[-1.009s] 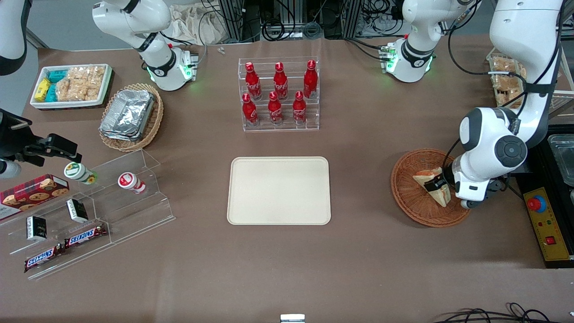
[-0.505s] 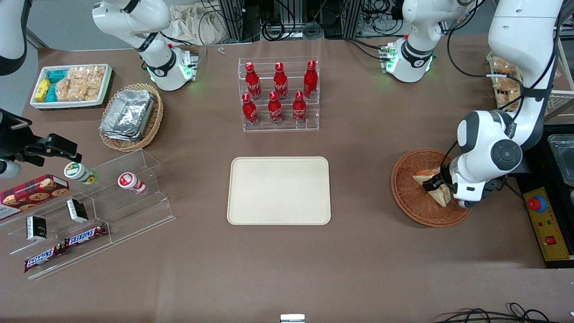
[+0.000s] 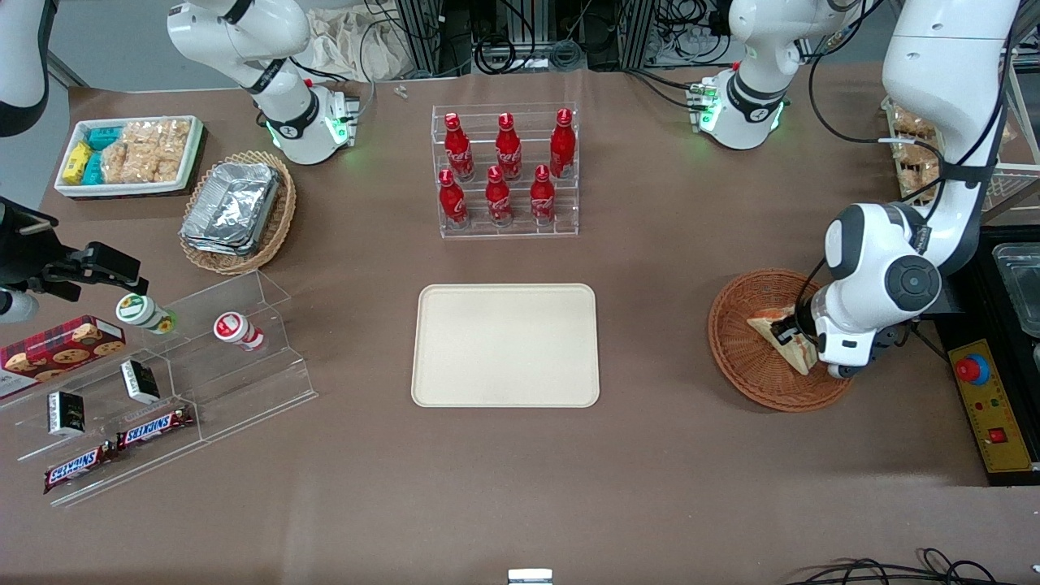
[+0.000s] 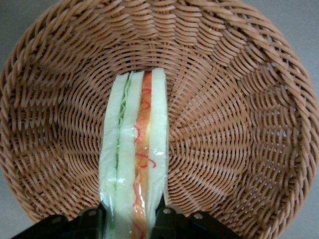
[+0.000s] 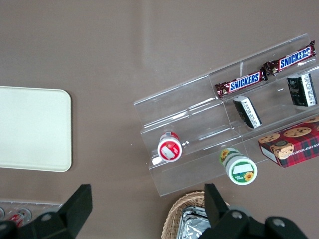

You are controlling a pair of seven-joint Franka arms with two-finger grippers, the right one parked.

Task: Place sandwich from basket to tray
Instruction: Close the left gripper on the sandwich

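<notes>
Reading across the front view, from the parked arm's end of the table toward the working arm's:

Clear acrylic stepped shelf (image 3: 175,382): it holds chocolate bars and small cups, well apart from the work and not part of the task.

Large flat cream-beige rectangular tray (image 3: 505,344): it lies in the middle of the table, nearer to the front camera than the rack of red bottles (image 3: 505,171). Nothing is on it, so the placing is not yet done.

Round reddish-brown woven wicker basket (image 3: 768,340): it stands toward the working arm's end, well apart from the tray.

Small triangular clear-wrapped sandwich of white bread with red-orange and green filling (image 4: 134,164): it is in the basket, standing on edge.

Left gripper (image 4: 130,223): it is down in the basket, and its two black fingers (image 4: 89,219) press the sandwich from both sides, so the pincer is closed on the wedge.

Step in hand, as I judge: securing the grasp and lifting out.

How to do it well: lift straight up until the wedge is above the wicker rim, and only then travel toward the tray. The wrap looks slippery and the bread soft, so a firm but gentle squeeze is probably best.
</notes>
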